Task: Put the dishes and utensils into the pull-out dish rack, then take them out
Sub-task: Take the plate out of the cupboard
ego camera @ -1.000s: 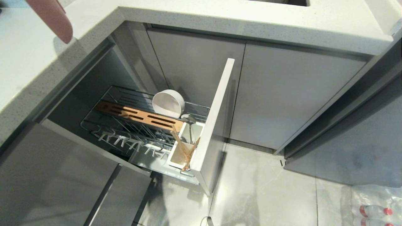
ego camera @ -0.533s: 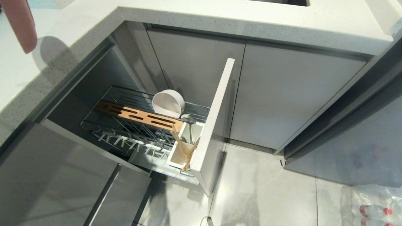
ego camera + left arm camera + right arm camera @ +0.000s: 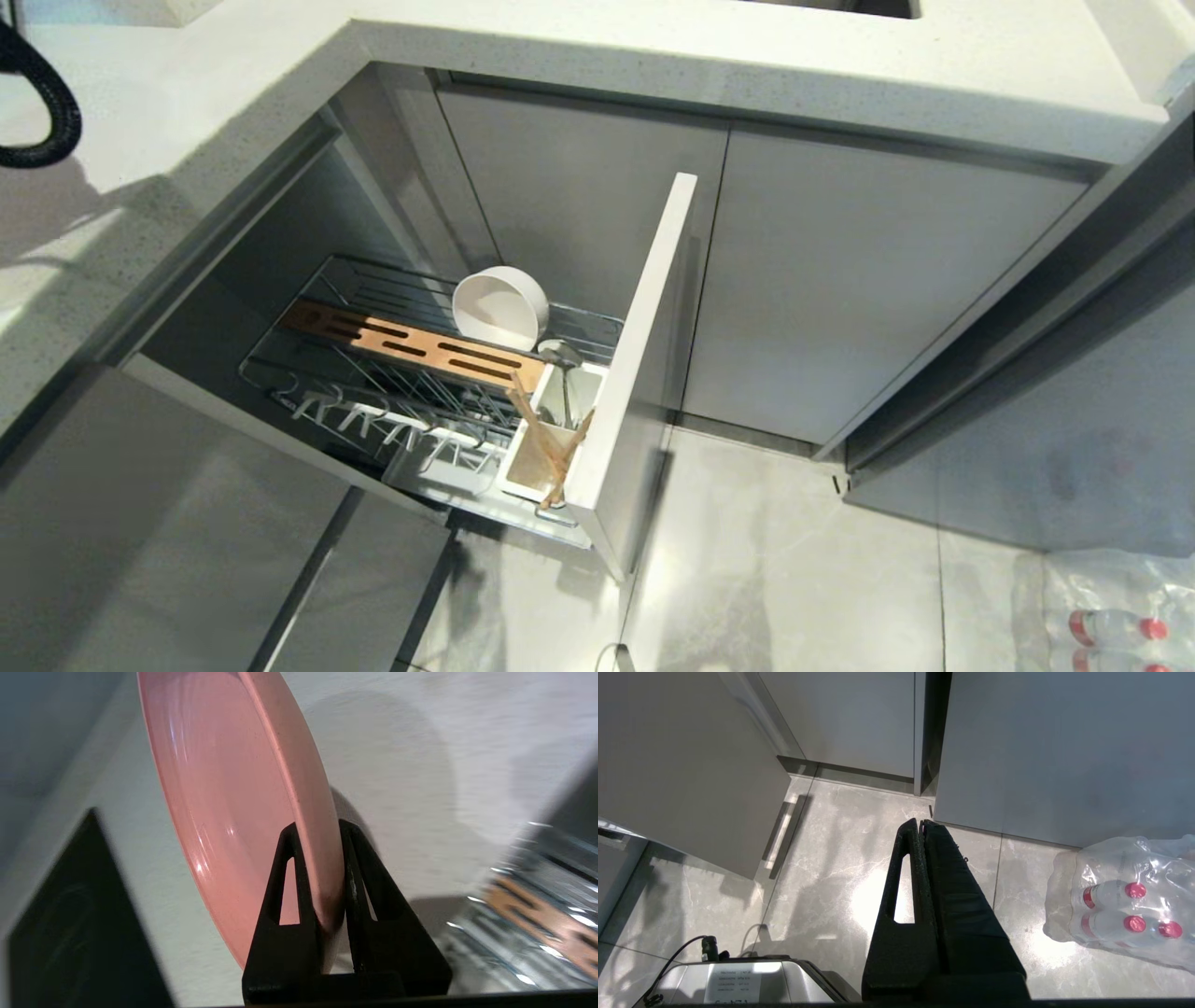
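My left gripper (image 3: pixel 320 828) is shut on the rim of the pink plate (image 3: pixel 224 788), which it holds on edge above the white counter (image 3: pixel 420 765). Gripper and plate are outside the head view. The pull-out dish rack (image 3: pixel 355 403) stands drawn out below the counter. A white bowl (image 3: pixel 499 306) leans in its back part behind the wooden strip (image 3: pixel 415 345). The chopsticks (image 3: pixel 551 448) and the spoon (image 3: pixel 560 359) stand in the white utensil cup (image 3: pixel 525 476) by the front panel (image 3: pixel 635 373). My right gripper (image 3: pixel 920 822) hangs shut and empty over the floor.
A black cable (image 3: pixel 51 112) of the left arm loops over the counter's far left. A dark flat object (image 3: pixel 79 933) lies on the counter near the plate. Grey cabinet doors (image 3: pixel 840 299) flank the rack. A wrapped pack of bottles (image 3: pixel 1125 905) lies on the floor at right.
The pink plate has travelled left along the counter and left the head view; only the arm's black cable shows there now. The rack's contents and the right arm are unchanged.
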{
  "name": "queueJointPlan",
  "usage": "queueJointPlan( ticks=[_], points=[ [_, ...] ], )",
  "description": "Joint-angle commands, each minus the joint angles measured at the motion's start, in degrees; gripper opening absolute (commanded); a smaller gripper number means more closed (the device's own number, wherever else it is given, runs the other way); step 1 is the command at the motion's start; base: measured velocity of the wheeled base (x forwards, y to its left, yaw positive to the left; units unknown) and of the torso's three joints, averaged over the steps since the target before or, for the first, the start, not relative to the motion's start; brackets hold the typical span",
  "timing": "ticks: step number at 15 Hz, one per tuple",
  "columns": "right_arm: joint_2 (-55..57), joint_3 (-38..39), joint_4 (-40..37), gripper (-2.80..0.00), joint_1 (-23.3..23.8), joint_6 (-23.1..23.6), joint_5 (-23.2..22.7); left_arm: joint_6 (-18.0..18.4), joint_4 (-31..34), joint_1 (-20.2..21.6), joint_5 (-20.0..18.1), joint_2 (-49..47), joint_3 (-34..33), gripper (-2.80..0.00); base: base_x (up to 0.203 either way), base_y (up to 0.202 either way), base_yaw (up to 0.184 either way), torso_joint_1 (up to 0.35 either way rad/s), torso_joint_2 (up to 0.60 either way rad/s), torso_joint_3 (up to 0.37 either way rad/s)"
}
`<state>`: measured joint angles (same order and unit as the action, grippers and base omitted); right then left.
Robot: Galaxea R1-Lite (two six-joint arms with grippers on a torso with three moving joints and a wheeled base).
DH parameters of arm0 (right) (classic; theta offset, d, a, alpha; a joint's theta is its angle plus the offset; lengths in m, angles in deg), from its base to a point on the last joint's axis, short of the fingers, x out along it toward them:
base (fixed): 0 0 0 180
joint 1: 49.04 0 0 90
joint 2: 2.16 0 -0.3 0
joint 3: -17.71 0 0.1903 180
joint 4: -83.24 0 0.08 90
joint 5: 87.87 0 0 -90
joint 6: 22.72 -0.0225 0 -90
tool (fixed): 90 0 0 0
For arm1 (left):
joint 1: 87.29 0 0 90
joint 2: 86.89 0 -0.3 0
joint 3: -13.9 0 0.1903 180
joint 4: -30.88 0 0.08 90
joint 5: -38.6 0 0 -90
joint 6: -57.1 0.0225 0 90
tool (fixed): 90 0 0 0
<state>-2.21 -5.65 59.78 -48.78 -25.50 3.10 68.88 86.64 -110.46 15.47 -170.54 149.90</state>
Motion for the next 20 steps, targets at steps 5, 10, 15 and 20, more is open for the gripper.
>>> queueJointPlan(
  ticks=[5, 10, 15, 20],
  points=[
    [0.05, 0.09, 0.01, -2.8, 0.0, -0.03, 0.0, 0.46, 6.6, 12.06, 0.57, -0.8, 0.58, -2.8, 0.0, 0.0, 0.0, 0.0, 0.0, 0.0],
    [0.05, 0.09, 0.01, -2.8, 0.0, -0.03, 0.0, -1.12, 12.09, 21.46, -3.36, -1.47, 0.58, -2.8, 0.0, 0.0, 0.0, 0.0, 0.0, 0.0],
    [0.05, 0.09, 0.01, -2.8, 0.0, -0.03, 0.0, -6.85, 26.76, 23.75, -3.53, -3.66, 0.58, -2.8, 0.0, 0.0, 0.0, 0.0, 0.0, 0.0],
    [0.05, 0.09, 0.01, -2.8, 0.0, -0.03, 0.0, -12.57, 30.96, 23.7, -10.35, -4.96, 0.49, -2.8, 0.0, 0.0, 0.0, 0.0, 0.0, 0.0]
  ],
)
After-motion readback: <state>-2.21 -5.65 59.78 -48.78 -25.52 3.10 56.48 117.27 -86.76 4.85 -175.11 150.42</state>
